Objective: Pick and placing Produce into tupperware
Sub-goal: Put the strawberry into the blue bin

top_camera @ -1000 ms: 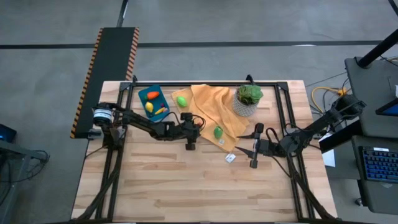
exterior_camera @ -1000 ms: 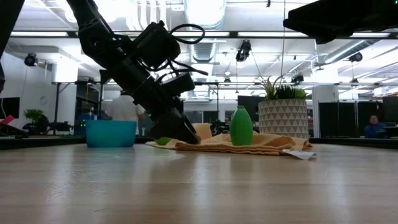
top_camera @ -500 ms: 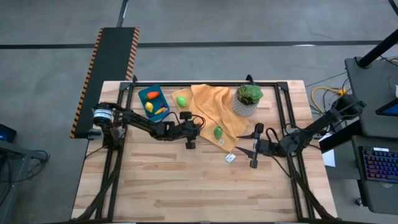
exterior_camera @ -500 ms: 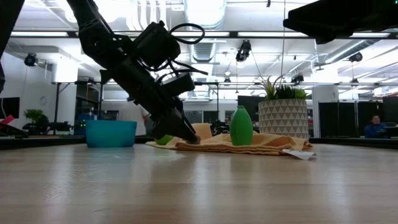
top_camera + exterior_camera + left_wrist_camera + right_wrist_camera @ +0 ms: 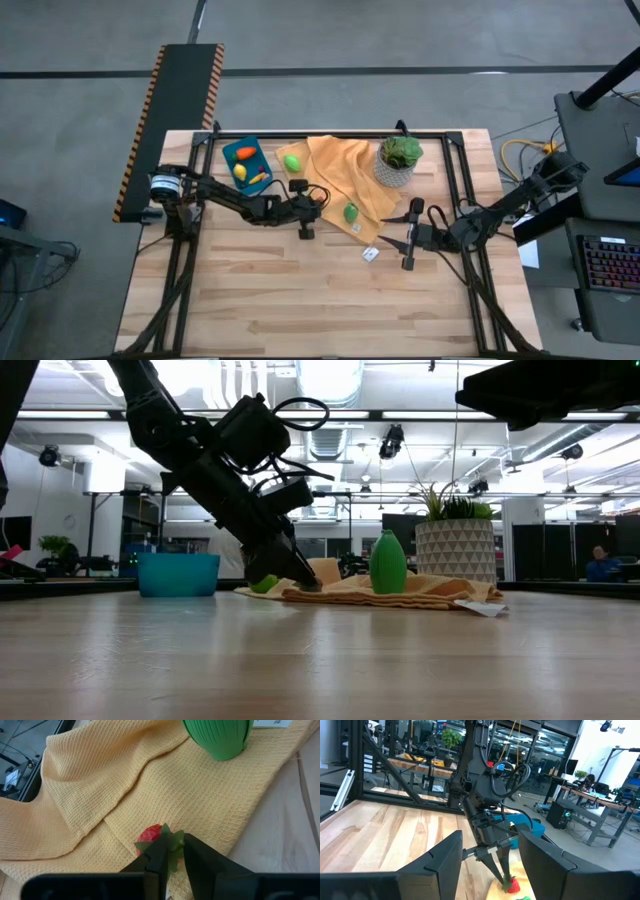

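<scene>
**Strawberry pick on the cloth — left pincer pinching the leaf cap**

High view. My left pincer (image 5: 306, 232) sits at the near edge of the orange-yellow cloth (image 5: 335, 165); my right pincer (image 5: 407, 252) waits well in front of the potted plant (image 5: 399, 161), fingers apart, holding nothing. The blue tupperware (image 5: 247, 165) lies well apart from the pick, at the back left of the surface (image 5: 300, 300). It holds an orange piece (image 5: 246, 153), a yellow piece (image 5: 240, 172) and a small orange one (image 5: 259, 179). A round green piece (image 5: 292, 162) rests just beside it; a green pear-like piece (image 5: 351, 212) stands on the cloth.

Low view. The left arm reaches down to the cloth edge; the tupperware (image 5: 178, 574) sits behind at left and its contents are hidden by the wall.

Left wrist view. The fingers (image 5: 159, 857) are drawn together on the green leaf cap of a red strawberry (image 5: 149, 834) lying on the cloth — not on its body.

Right wrist view. The strawberry (image 5: 511, 884) shows at the left pincer's tips.

Risks, as I judge them: a grip on the leaf alone may slip on the lift, and the tips could snag the weave and drag the cloth, tipping the pear.
</scene>
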Motion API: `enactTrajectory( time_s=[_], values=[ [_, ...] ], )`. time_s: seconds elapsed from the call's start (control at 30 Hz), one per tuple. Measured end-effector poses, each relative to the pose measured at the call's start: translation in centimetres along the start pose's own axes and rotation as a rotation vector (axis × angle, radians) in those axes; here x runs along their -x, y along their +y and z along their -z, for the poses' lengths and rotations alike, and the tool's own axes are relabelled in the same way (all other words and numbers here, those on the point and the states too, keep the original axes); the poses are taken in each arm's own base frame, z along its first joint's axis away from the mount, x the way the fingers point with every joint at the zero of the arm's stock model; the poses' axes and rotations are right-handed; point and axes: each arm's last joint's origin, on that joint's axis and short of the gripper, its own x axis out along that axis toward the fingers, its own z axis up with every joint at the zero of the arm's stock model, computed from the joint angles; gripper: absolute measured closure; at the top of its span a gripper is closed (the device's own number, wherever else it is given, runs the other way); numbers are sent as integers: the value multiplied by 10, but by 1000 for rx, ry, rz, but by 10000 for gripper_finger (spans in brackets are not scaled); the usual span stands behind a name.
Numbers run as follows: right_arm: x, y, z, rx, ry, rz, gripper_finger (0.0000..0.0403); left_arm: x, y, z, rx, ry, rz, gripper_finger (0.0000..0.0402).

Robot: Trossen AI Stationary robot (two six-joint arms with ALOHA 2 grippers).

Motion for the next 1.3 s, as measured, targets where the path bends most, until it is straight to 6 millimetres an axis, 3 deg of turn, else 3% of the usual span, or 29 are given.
enactTrajectory(
  time_s=[0.23, 0.53, 0.83, 1.3],
  values=[
    [0, 0, 0, 0, 0, 0, 216, 0, 0, 0, -1, 0, 0, 398],
    [0, 0, 0, 1, 1, 0, 216, 0, 0, 0, -27, -2, 0, 401],
    [0, 0, 0, 0, 1, 0, 216, 0, 3, -14, -44, -36, -12, 401],
    [0, 0, 0, 2, 2, 0, 216, 20, 18, -35, -7, -107, -77, 402]
  ],
)
